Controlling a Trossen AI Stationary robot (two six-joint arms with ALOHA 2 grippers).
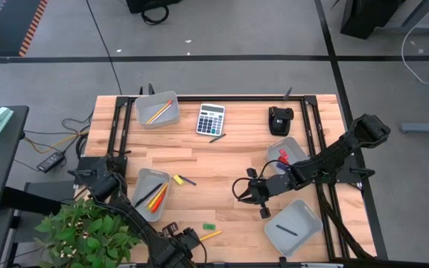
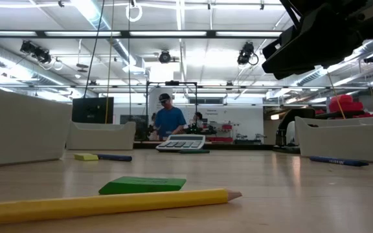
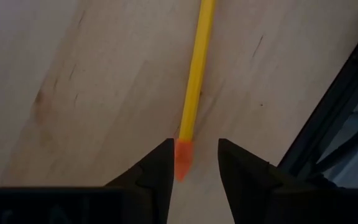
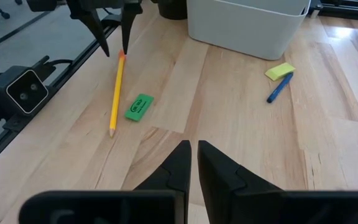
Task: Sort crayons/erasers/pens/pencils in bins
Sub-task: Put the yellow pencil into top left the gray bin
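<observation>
A long yellow pencil [image 3: 194, 81] with an orange end lies flat on the table near its front edge, and it also shows in the high view [image 1: 210, 235]. My left gripper [image 3: 194, 143] is open, low over the table, one finger on each side of the pencil's orange end [image 3: 183, 158]; I see no touch. It also shows in the right wrist view [image 4: 115, 52]. A green eraser [image 4: 139, 107] lies beside the pencil. My right gripper [image 4: 194, 144] is shut and empty above the table's middle [image 1: 238, 190].
Four grey bins stand around: far left with pencils [image 1: 157, 109], near left with crayons [image 1: 151, 193], right with red erasers [image 1: 285, 155], near right with a pen [image 1: 293, 225]. A yellow eraser [image 1: 178, 179] and blue pen [image 1: 189, 181] lie loose. A calculator [image 1: 210, 119] and black device [image 1: 279, 119] sit far.
</observation>
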